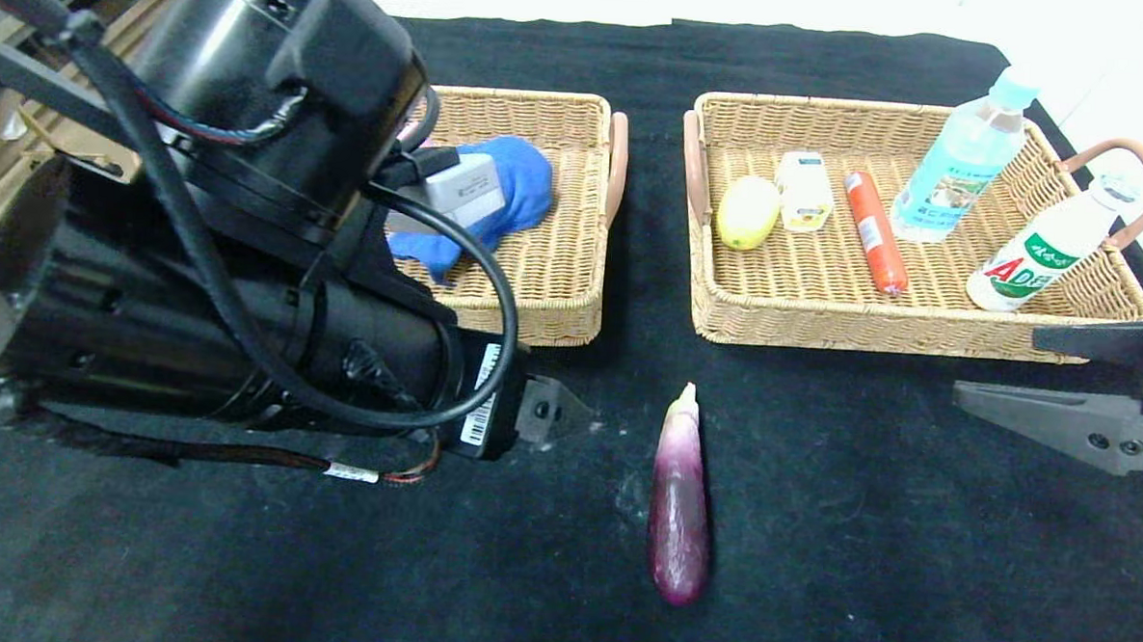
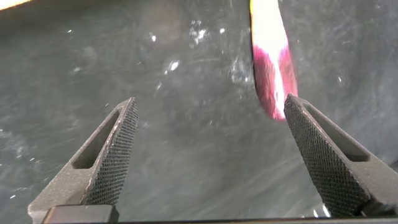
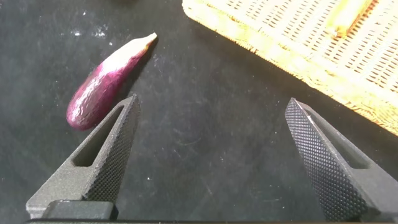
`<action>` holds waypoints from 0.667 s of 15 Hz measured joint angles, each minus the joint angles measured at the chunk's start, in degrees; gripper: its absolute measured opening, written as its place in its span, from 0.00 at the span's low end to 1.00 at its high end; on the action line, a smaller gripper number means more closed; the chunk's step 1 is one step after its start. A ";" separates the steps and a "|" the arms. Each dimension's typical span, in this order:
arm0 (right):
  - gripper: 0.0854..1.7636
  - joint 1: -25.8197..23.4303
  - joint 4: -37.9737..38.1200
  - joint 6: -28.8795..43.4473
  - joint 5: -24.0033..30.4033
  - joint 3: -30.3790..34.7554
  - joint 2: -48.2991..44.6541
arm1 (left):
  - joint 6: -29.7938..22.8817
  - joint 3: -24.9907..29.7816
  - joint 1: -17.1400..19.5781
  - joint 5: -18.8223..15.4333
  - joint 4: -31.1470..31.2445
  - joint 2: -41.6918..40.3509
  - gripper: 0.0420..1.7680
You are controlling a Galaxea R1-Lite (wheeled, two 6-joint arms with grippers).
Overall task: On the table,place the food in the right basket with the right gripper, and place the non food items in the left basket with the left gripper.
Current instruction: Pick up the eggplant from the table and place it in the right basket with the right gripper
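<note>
A purple eggplant (image 1: 679, 504) lies on the black tablecloth in front of the two baskets; it also shows in the right wrist view (image 3: 109, 84) and the left wrist view (image 2: 272, 68). My left gripper (image 2: 211, 99) is open and empty, low over the cloth just left of the eggplant. My right gripper (image 1: 999, 364) is open and empty at the right, in front of the right basket (image 1: 708, 298), well to the right of the eggplant. The left basket (image 1: 573, 292) holds a blue cloth (image 1: 510, 193).
The right basket holds a lemon (image 1: 747, 213), a small yellow-white carton (image 1: 804, 189), an orange sausage (image 1: 876, 233), a water bottle (image 1: 964, 160) and a white drink bottle (image 1: 1042, 250). My left arm's body (image 1: 198, 247) hides the table's left part.
</note>
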 joint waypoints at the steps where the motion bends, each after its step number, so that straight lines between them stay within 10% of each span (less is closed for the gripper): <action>1: 0.97 0.00 -0.02 0.02 0.02 0.00 0.13 | 1.02 0.83 1.07 -2.10 -0.04 -1.27 0.96; 10: 0.97 0.49 -0.21 1.54 -0.41 -0.21 1.58 | 15.23 21.88 13.76 -17.63 -22.31 -15.49 0.96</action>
